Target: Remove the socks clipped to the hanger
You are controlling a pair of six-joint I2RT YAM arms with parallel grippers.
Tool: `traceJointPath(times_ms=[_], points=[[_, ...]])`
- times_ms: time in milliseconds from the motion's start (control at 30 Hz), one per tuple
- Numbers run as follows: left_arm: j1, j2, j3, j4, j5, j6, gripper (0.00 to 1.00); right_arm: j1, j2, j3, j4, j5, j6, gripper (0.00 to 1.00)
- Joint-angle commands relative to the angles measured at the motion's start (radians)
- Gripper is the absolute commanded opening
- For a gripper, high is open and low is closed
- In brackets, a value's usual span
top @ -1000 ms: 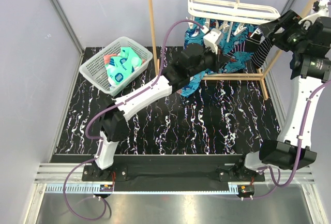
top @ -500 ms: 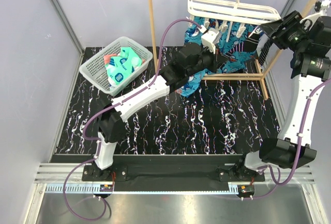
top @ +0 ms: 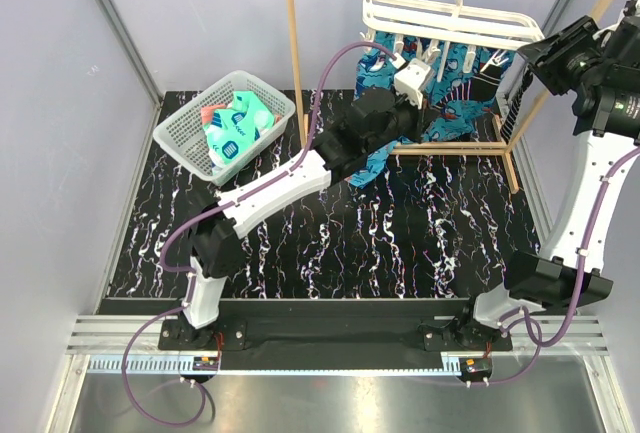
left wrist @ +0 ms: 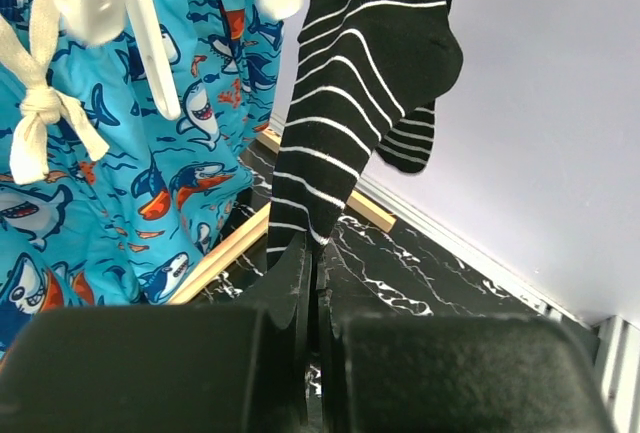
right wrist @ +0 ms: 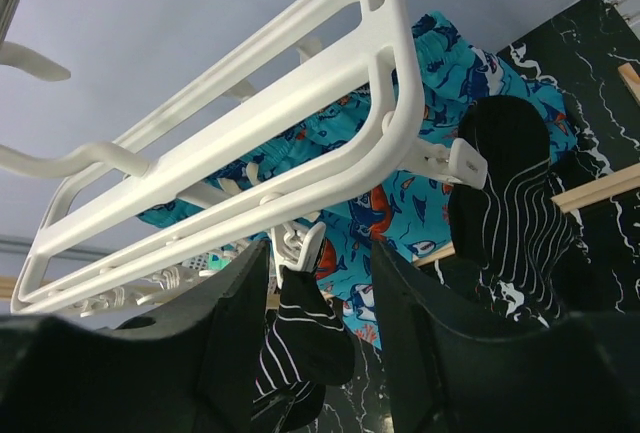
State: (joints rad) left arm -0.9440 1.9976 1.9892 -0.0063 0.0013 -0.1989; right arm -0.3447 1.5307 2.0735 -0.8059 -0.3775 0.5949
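Note:
The white slatted hanger [top: 450, 15] hangs from the wooden rack. In the left wrist view a black-and-white striped sock [left wrist: 345, 83] hangs from a clip, and my left gripper [left wrist: 312, 253] is shut on its lower end. A second striped sock [left wrist: 420, 143] hangs behind it. My left gripper [top: 432, 105] sits under the hanger. My right gripper [top: 515, 61] is at the hanger's right end. In the right wrist view its open jaws [right wrist: 320, 263] flank a white clip [right wrist: 310, 243] holding a striped sock [right wrist: 305, 338]. Another clipped striped sock [right wrist: 510, 193] hangs to the right.
A blue shark-print cloth [top: 375, 73] hangs behind the clips, also in the left wrist view [left wrist: 120, 153]. The tall wooden rack [top: 292, 53] frames the hanger. A white mesh basket [top: 180, 123] at the back left holds teal and pink socks [top: 235, 128].
My left gripper has stayed in place. My right gripper has edged to the right at the hanger's end.

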Motion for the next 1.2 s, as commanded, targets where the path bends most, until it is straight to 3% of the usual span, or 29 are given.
traceJointPath(times_ms=[0, 700, 1167], points=[[-0.015, -0.048, 0.006, 0.051, -0.057, 0.05, 0.0, 0.022, 0.014, 0.079, -0.094, 0.072, -0.017, 0.52], [-0.056, -0.043, 0.008, 0.062, -0.116, 0.119, 0.0, 0.213, 0.029, 0.117, -0.091, 0.325, -0.064, 0.47], [-0.07, -0.037, 0.013, 0.072, -0.126, 0.133, 0.0, 0.263, 0.068, 0.165, -0.113, 0.454, -0.121, 0.46]])
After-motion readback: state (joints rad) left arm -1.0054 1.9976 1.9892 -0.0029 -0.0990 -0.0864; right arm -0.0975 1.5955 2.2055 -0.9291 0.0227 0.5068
